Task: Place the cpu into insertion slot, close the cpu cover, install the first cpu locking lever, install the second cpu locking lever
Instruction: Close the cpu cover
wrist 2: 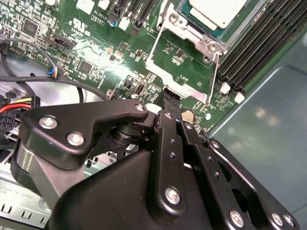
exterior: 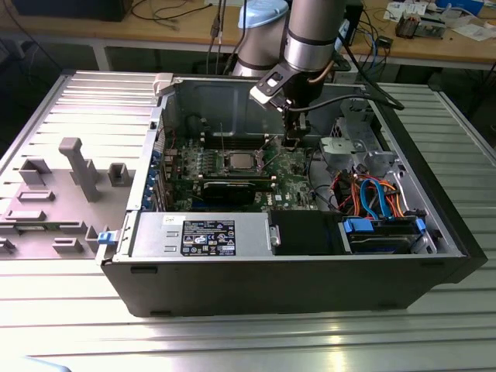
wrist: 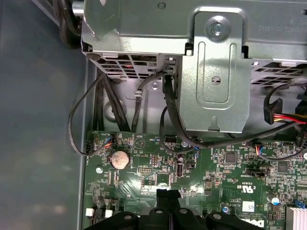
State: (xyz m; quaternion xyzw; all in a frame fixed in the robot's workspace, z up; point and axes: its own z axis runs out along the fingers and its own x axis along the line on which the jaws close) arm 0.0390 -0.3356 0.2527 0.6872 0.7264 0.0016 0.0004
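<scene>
Cpu seated in the insertion slot, beside the memory slots along the motherboard's edge. The cpu cover lies swung open, green board showing through its window. The hand, fingers pressed together, meets the cover's outer edge.

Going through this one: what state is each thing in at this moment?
cpu: seated in the insertion slot, top uncovered.
cpu cover: open, swung off the slot.
gripper: shut, tip at the cpu cover's free edge.
computer case: side open.
</scene>
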